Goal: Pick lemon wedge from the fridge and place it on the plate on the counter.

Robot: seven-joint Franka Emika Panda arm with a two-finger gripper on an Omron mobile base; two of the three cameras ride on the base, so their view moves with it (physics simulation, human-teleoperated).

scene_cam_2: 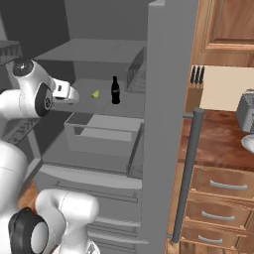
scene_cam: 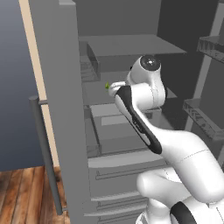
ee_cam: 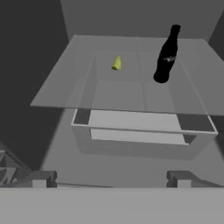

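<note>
The lemon wedge [ee_cam: 117, 63] [scene_cam_2: 95, 93] [scene_cam: 107, 85], small and yellow-green, lies on a grey shelf inside the open fridge [scene_cam_2: 163, 99]. A small black bottle [ee_cam: 166, 54] [scene_cam_2: 115, 91] stands to its right. My gripper [ee_cam: 111, 178] is open, its fingertips [ee_cam: 43, 178] wide apart with nothing between them. It hovers in front of the shelf, short of the wedge and apart from it. The hand [scene_cam_2: 67, 93] points at the wedge from the left. The white plate [scene_cam_2: 248, 144] shows partly at the right edge, on the reddish-brown counter [scene_cam_2: 218, 139].
A pulled-out grey drawer [ee_cam: 140, 131] [scene_cam_2: 99, 131] sits below the shelf. The fridge door with its long bar handle [scene_cam_2: 188, 173] stands between the fridge interior and the counter. A toaster [scene_cam_2: 246, 111] and a knife block [scene_cam_2: 197, 79] stand on the counter. Wire door racks [scene_cam: 210, 118] lie to the right.
</note>
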